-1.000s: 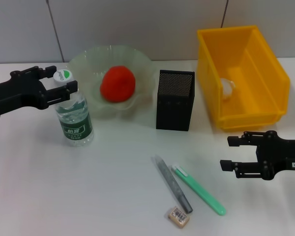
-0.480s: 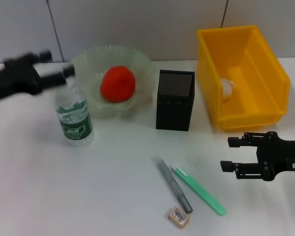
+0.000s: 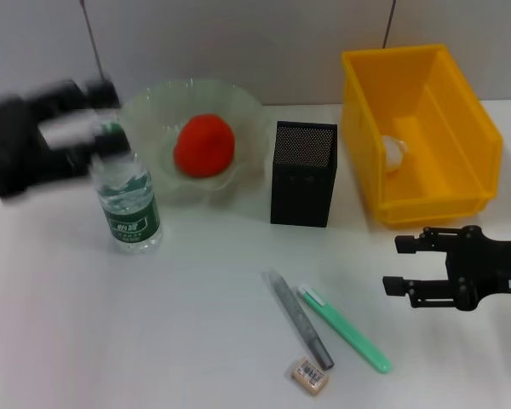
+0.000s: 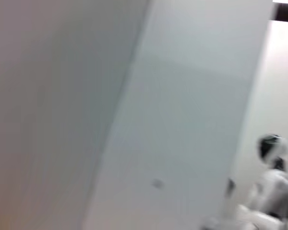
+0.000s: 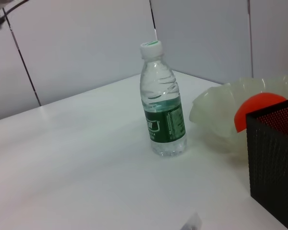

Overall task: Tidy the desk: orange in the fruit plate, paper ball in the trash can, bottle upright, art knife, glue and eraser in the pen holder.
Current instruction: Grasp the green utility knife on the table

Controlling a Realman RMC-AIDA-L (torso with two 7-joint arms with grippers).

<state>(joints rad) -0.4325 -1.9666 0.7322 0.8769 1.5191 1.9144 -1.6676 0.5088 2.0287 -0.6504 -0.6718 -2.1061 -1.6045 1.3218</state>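
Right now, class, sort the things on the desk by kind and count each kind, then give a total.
Containers: 3 (bowl, mesh cup, yellow bin)
Fruit: 1 (orange)
Bottles: 1 (bottle)
Paper wads: 1 (paper ball)
Stationery: 3 (grey stick, green knife, eraser)
Total: 9

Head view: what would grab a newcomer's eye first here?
Probably the bright yellow trash can at the desk's far right, with the paper ball inside, and the orange in the pale-green fruit plate at the far left. Next, the bottle standing upright before that plate, the left tool blurred beside its cap. Three small items lie loose near the front edge, left of the right tool.
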